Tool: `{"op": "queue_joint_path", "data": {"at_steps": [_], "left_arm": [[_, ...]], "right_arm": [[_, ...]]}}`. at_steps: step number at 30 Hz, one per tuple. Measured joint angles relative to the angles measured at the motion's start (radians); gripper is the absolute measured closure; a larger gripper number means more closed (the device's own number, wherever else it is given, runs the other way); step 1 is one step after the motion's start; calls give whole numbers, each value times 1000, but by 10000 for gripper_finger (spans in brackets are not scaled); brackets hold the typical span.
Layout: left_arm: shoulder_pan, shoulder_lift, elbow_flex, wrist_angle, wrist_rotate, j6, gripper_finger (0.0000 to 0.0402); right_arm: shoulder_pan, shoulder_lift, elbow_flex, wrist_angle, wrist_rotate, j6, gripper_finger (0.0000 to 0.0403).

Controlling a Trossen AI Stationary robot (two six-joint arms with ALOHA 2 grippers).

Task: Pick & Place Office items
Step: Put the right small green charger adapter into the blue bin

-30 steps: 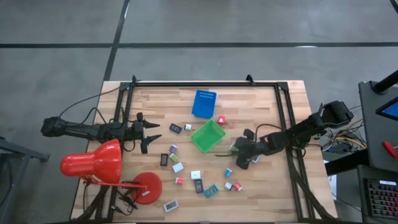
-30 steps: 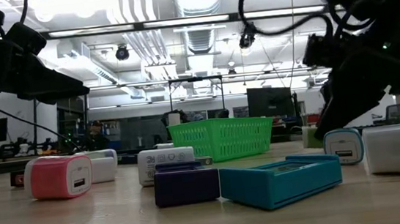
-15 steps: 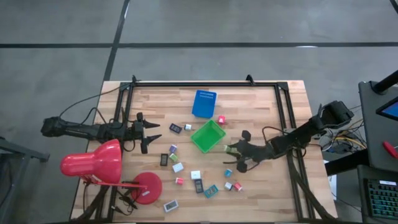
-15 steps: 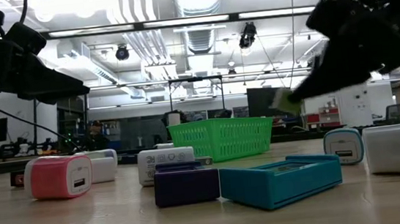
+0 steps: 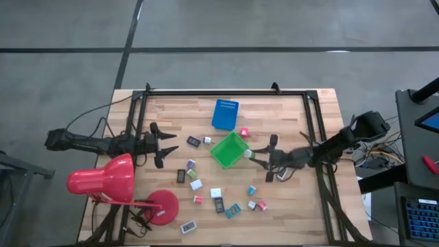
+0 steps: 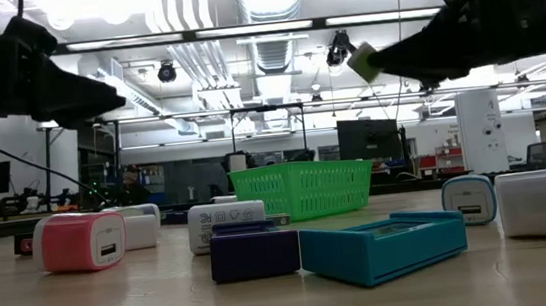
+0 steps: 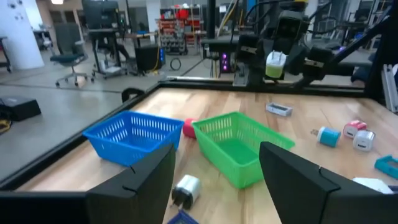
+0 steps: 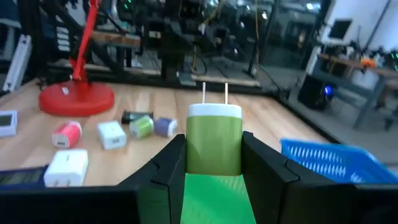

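Nearest in the low view, a flat teal case (image 6: 383, 247) and a dark purple block (image 6: 253, 251) lie on the wooden tabletop (image 5: 288, 213) beside a rounded pink charger (image 6: 81, 241). Mid-table stands the mesh-walled green basket (image 5: 229, 149), the blue basket (image 5: 225, 113) behind it toward the far edge. The right gripper (image 5: 255, 154) hangs just off the green basket's right rim, clear of the tabletop, pinching a green and white plug charger (image 8: 214, 144), prongs up. The left gripper (image 5: 167, 143) waits spread wide near the left edge.
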Motion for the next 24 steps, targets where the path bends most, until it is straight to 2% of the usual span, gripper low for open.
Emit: {"op": "queue_joint_path", "data": {"at_steps": [7,13,17,20,24], "left_arm": [[0,0,0,58,0,29,163],[0,0,0,157,1,66,163],[0,1,0,261,3,98,163],[0,3,0,311,3,127,163],[2,20,0,342,3,152,163]], "right_arm": [[-154,-1,78,8,-267,-77,286],[-297,-1,130,9,-454,-95,286],[-377,-1,134,49,-545,-92,286],[-425,5,131,76,-573,-69,286],[-473,97,148,138,-609,-38,286]]}}
